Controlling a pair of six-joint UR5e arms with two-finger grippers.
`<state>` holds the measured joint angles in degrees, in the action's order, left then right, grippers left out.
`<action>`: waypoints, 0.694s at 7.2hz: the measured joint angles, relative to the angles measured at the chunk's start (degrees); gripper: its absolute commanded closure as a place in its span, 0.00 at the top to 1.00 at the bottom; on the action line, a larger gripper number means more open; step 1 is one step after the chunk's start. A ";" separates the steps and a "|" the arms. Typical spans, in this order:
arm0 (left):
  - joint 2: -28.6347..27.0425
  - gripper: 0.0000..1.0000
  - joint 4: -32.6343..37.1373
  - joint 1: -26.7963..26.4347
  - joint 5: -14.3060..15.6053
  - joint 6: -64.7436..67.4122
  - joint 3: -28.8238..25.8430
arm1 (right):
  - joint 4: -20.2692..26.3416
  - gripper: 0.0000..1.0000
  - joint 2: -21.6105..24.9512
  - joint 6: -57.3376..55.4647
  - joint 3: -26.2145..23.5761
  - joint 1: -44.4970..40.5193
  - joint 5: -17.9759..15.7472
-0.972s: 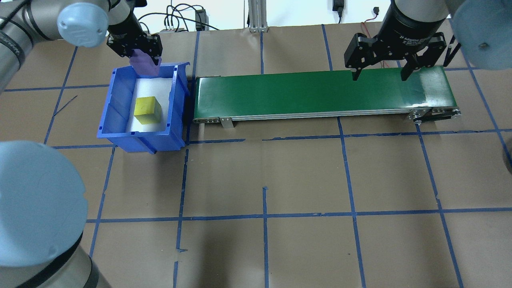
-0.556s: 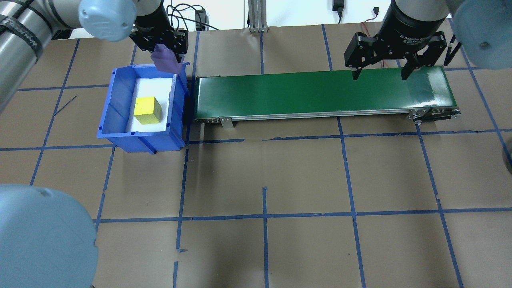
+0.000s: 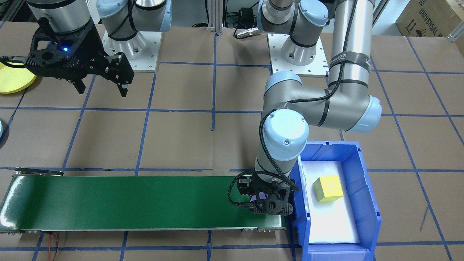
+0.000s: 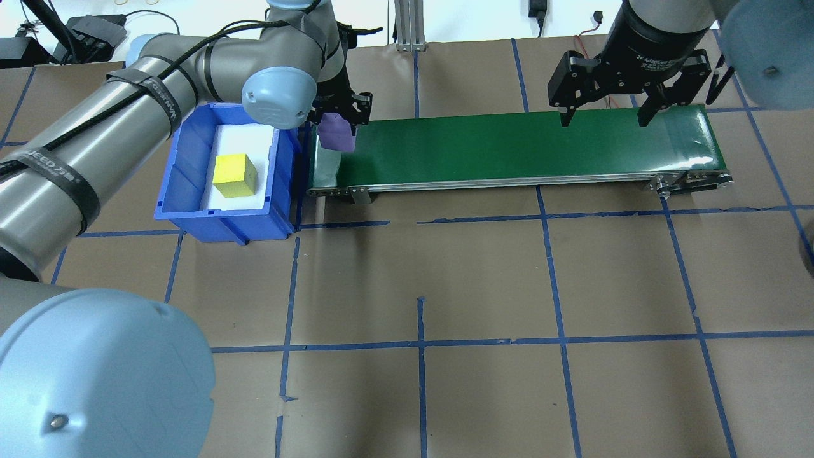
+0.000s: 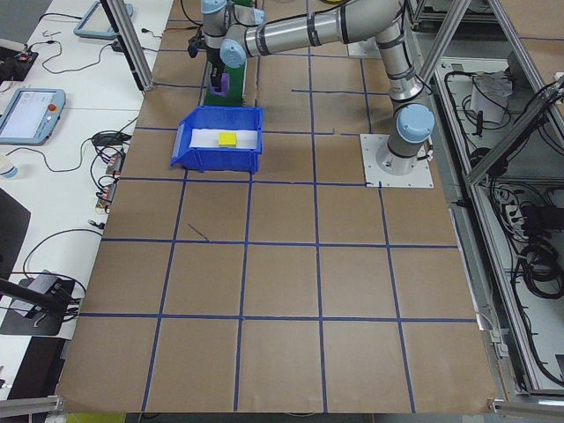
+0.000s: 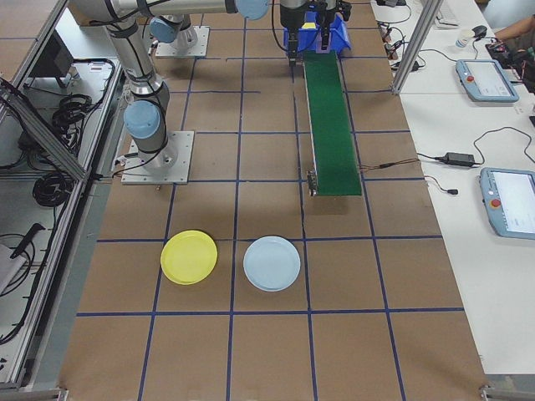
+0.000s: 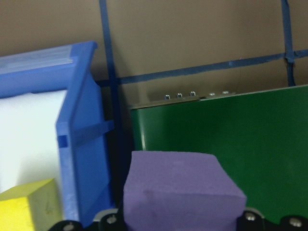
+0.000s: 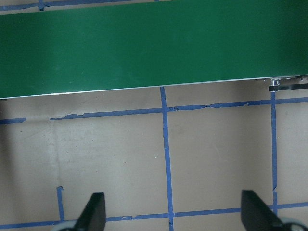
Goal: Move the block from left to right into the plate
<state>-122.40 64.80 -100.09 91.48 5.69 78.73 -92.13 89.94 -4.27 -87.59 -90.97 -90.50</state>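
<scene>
Your left gripper (image 4: 337, 121) hangs over the belt's (image 4: 509, 149) bin-side end, jaws clamped on the purple block (image 4: 336, 135). The block rides just above the green surface, a step past the blue bin (image 4: 191, 191), where a yellow block (image 4: 234, 175) sits on white foam. The left wrist view shows the purple block low in frame with green belt beyond and the bin wall beside it.

At the belt's far end from the bin, your right gripper (image 4: 604, 117) waits with jaws wide apart and nothing between them; its wrist view looks down on belt edge and taped worktop (image 4: 420, 286).

The step in hand looks like the drop onto the belt, the first leg of the transfer. Your next move is probably to lower the block until it rests flat on the belt, well inside its edges, then part the left jaws and lift clear. The right arm would take it at the other end and carry it to a plate; a yellow plate (image 6: 189, 256) and a light blue plate (image 6: 272, 263) lie beyond that end of the belt.
</scene>
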 measured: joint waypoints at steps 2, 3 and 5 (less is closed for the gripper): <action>-0.62 0.90 -0.49 -0.32 -1.76 0.78 0.70 | -0.11 1.00 -0.08 0.26 -0.02 0.00 -0.02; -0.67 1.00 -0.52 -0.34 -1.98 0.92 0.91 | -0.14 1.00 -0.10 0.22 -0.03 0.00 -0.04; -0.24 1.00 -0.35 -0.37 -2.08 0.84 0.07 | -0.23 1.00 -0.11 0.16 -0.03 0.00 -0.05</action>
<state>-122.64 64.45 -100.46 89.40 6.53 78.80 -92.36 89.83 -4.10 -87.63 -90.97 -90.55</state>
